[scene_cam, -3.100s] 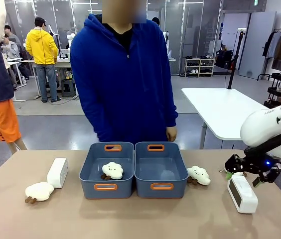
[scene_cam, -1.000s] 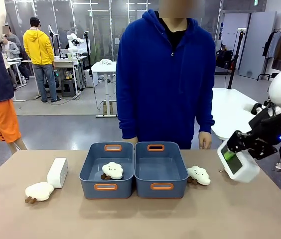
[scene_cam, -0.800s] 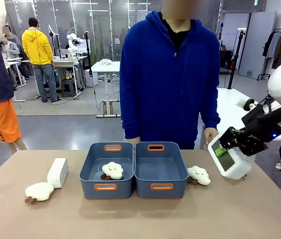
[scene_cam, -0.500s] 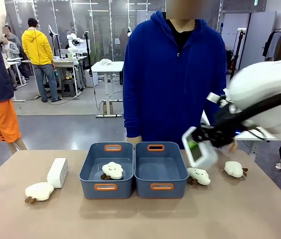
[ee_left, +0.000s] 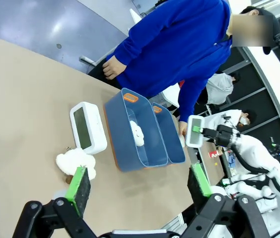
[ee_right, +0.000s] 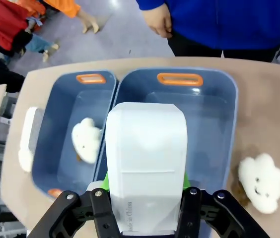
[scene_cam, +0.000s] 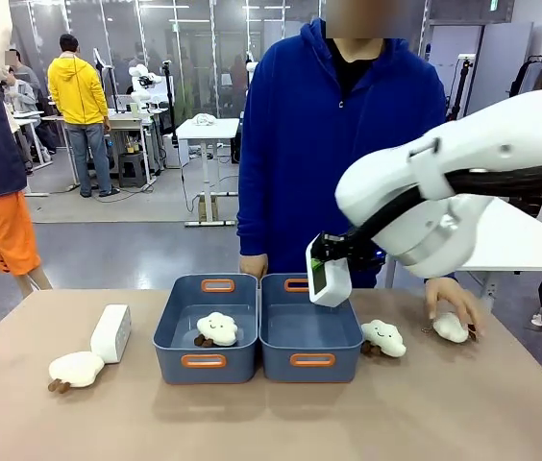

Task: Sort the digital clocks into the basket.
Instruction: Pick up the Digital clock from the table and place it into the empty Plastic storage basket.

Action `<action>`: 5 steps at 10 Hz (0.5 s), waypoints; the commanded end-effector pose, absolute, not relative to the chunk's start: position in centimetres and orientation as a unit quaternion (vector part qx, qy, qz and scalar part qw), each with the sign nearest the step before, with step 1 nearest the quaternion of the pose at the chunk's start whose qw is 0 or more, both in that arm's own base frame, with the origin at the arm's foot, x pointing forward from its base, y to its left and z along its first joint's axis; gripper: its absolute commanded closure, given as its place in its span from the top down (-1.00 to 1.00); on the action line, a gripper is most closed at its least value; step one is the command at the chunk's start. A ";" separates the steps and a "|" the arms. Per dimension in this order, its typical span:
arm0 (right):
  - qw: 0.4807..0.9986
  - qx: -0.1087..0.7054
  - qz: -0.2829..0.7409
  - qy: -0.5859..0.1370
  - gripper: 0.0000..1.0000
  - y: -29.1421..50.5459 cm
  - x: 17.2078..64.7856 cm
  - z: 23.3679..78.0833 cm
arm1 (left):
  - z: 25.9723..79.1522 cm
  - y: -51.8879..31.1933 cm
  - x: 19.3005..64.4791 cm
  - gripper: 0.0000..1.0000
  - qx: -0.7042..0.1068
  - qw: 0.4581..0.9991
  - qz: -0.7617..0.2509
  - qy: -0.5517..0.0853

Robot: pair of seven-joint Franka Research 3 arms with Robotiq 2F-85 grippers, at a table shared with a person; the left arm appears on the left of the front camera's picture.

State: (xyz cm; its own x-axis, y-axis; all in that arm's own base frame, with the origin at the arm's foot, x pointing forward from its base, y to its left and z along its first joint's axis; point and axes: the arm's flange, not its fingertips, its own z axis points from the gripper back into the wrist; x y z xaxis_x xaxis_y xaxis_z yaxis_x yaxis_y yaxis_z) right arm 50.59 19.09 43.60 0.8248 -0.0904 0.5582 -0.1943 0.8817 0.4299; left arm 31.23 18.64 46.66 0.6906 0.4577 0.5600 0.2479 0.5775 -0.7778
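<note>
digital clock [ee_left: 88, 128]: white, grey screen
basket [scene_cam: 276, 363]: blue-grey, orange handle rims
plush toy [scene_cam: 383, 336]: cream, brown feet
table [scene_cam: 252, 423]: tan
hoodie [scene_cam: 338, 144]: blue

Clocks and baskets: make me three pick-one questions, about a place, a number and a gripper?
1. The clock on the table stands: A) left of the baskets B) inside a basket C) right of the baskets
2. Cloud toys inside the baskets: A) none B) one C) three
3. The right gripper is: A) open B) shut on a toy C) shut on the other clock
Answers: A, it stands off their left side; B, one toy sits in the left one; C, it clamps that clock in the air.
</note>
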 end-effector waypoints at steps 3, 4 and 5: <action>0.936 0.201 0.032 -0.286 -1.00 20.9 55.5 35.8 | 46.7 18.7 31.4 1.00 -0.463 0.791 0.063 -0.396; 0.939 0.197 0.031 -0.279 -1.00 21.0 55.6 35.1 | 46.7 18.7 31.4 1.00 -0.463 0.791 0.063 -0.396; 0.944 0.195 0.028 -0.264 -1.00 21.1 55.5 34.6 | 46.7 18.7 31.4 1.00 -0.463 0.791 0.063 -0.396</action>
State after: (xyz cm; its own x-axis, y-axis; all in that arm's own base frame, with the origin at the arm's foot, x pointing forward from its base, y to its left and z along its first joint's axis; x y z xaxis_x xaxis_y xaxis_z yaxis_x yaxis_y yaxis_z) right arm 55.36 20.81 33.52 0.8646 -0.0567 0.4993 -0.1520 0.9176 0.3673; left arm 31.23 18.64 46.66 0.6908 0.4576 0.5598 0.2479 0.5774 -0.7779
